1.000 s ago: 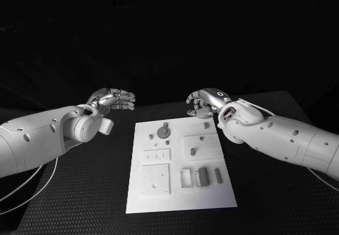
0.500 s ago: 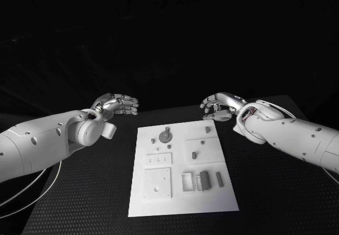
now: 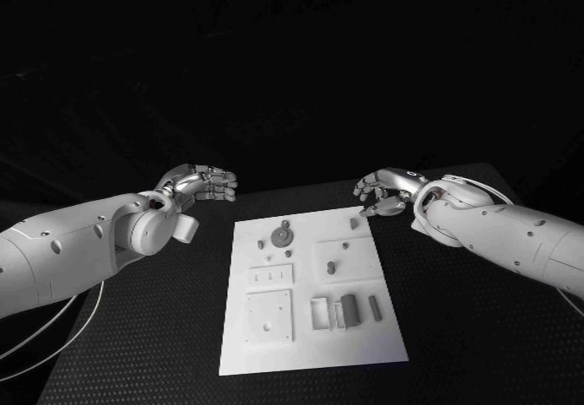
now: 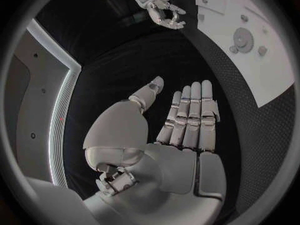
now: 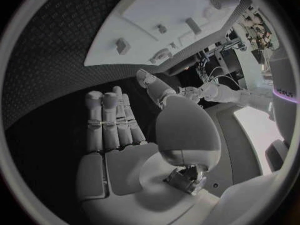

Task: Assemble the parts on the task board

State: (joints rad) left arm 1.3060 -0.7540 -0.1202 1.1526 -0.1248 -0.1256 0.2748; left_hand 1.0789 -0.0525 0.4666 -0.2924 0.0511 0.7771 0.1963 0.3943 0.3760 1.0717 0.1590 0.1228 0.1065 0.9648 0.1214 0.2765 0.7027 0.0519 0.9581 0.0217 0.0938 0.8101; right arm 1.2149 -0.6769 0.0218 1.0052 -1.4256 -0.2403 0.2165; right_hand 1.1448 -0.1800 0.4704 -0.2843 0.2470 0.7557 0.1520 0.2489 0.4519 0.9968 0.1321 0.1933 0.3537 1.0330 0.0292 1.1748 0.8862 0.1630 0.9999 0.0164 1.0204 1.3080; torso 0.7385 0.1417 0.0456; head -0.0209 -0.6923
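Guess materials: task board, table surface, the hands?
Task board: matte white, flat, no glare; probably plastic. Table: black with a fine raised grid, looks like a textured rubber mat. Left hand and right hand: silvery with bright highlights; metal or metallised plastic, can't tell.

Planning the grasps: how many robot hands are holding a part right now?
0. The left robot hand hangs beyond the task board's far-left corner, the right robot hand beyond its far-right corner; both are empty.

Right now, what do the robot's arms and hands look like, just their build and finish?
Both arms have smooth white rounded shells dotted with small dark holes. The left hand and right hand are silver metal with segmented fingers. A thin pale cable loops under the left arm.
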